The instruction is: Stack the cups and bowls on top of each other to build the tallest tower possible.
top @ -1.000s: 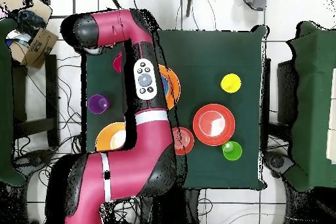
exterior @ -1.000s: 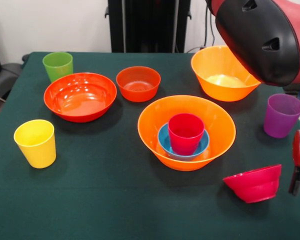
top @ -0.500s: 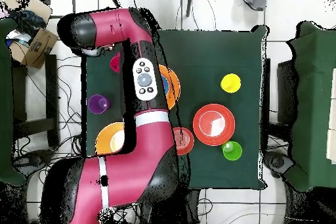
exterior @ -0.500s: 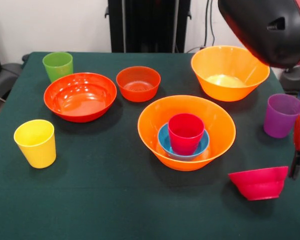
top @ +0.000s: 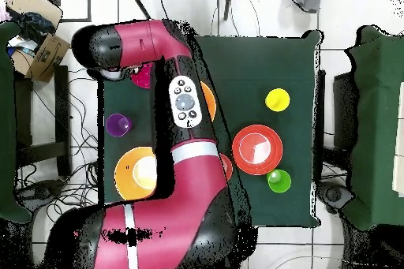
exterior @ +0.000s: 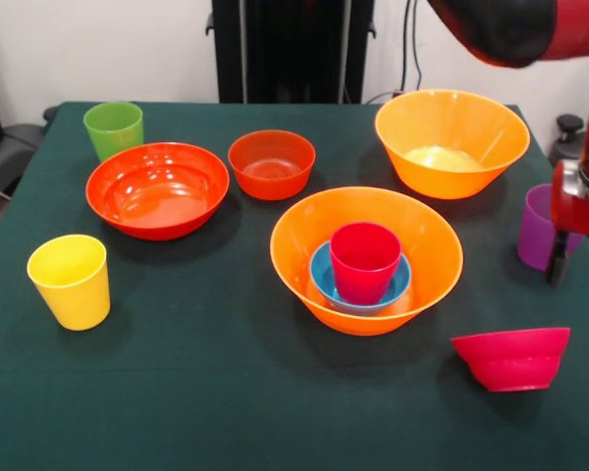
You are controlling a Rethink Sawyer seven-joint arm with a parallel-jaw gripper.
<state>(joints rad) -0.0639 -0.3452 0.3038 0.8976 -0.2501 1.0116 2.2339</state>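
Observation:
A large orange bowl point(exterior: 366, 257) at the table's middle holds a blue bowl point(exterior: 324, 280) with a crimson-pink cup point(exterior: 365, 260) standing in it. A second large orange bowl point(exterior: 452, 140) sits at the far right. A wide red-orange bowl point(exterior: 157, 188), a small red-orange bowl point(exterior: 271, 163), a green cup point(exterior: 113, 128) and a yellow cup point(exterior: 71, 280) stand on the left. The magenta bowl point(exterior: 512, 357) rests alone on the cloth at the near right. My gripper point(exterior: 560, 265) hangs above and behind it, in front of the purple cup point(exterior: 532, 235), holding nothing.
In the overhead view my arm point(top: 181, 163) covers the middle stack and leaves only slivers of it. The purple cup point(top: 117, 124), the empty orange bowl point(top: 136, 173) and the magenta bowl point(top: 142, 76) lie along one table edge.
My gripper has risen from beside the magenta bowl to the purple cup's height. The magenta bowl stayed tilted and slid slightly right.

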